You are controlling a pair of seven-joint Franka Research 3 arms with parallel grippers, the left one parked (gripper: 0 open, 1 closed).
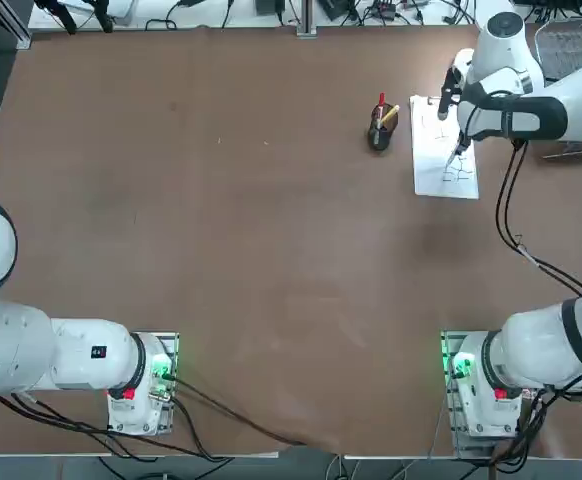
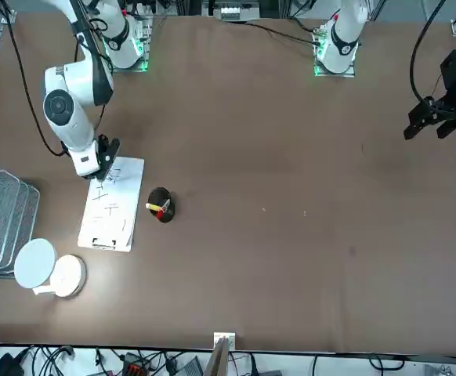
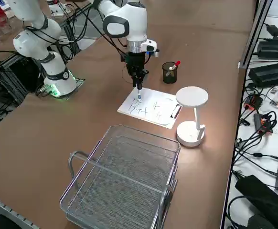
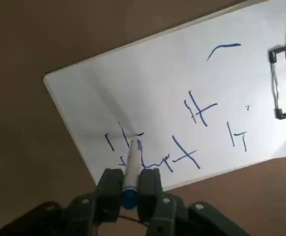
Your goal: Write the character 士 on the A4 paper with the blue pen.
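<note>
The A4 paper [image 4: 182, 83] lies at the table's far right, with a metal clip [image 4: 283, 81] on one short edge and several blue handwritten strokes on it. My right gripper [image 4: 130, 179] is shut on the blue pen [image 4: 131, 164], which points straight down. The pen's tip rests on the sheet among the strokes near the end away from the clip. In the right side view the gripper [image 3: 138, 78] hangs over the sheet [image 3: 151, 107] with the pen [image 3: 139, 93] upright below it. From overhead the gripper [image 1: 463, 140] covers part of the paper [image 1: 436, 160].
A dark pen cup [image 1: 379, 130] holding a red and a yellow pen stands just left of the paper. A wire basket [image 3: 124, 181] and a white desk lamp [image 3: 191, 117] sit close to the sheet on the robot's right side.
</note>
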